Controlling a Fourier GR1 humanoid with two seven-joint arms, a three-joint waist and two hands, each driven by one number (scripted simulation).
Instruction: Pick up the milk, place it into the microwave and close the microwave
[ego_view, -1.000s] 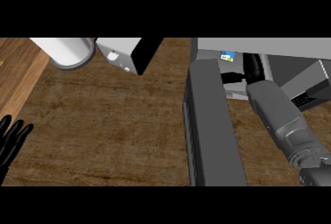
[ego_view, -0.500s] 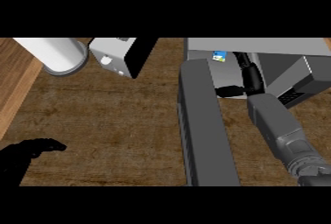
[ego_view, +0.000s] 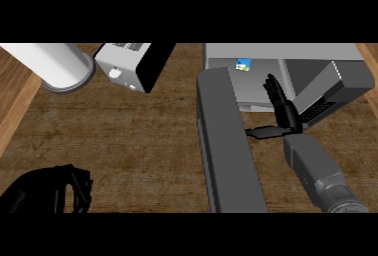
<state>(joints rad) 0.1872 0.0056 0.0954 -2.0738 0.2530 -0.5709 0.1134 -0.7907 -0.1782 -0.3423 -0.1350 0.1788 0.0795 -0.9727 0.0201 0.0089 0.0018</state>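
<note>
The milk carton (ego_view: 242, 64), white with a blue and yellow label, stands inside the open microwave (ego_view: 317, 60) at the upper right. The microwave's dark grey door (ego_view: 225, 150) swings out toward me as a long slab. My right hand (ego_view: 284, 107) is just right of the door, in front of the opening. Its fingers are straight and point up into the cavity, its thumb sticks out to the left, and it holds nothing. The milk is apart from it, up and to the left. My left hand (ego_view: 44, 192) sits at the lower left with fingers curled, holding nothing.
A white cylinder (ego_view: 59, 67) lies at the upper left. Beside it stands a white and black box-shaped appliance (ego_view: 133, 65). The dark wooden counter (ego_view: 125, 140) stretches between my left hand and the door, and a lighter strip runs along the left edge.
My right hand has drawn back a little from the microwave's inside, away from the milk. My left hand went from fingers upright at the left edge to curled at the lower left.
</note>
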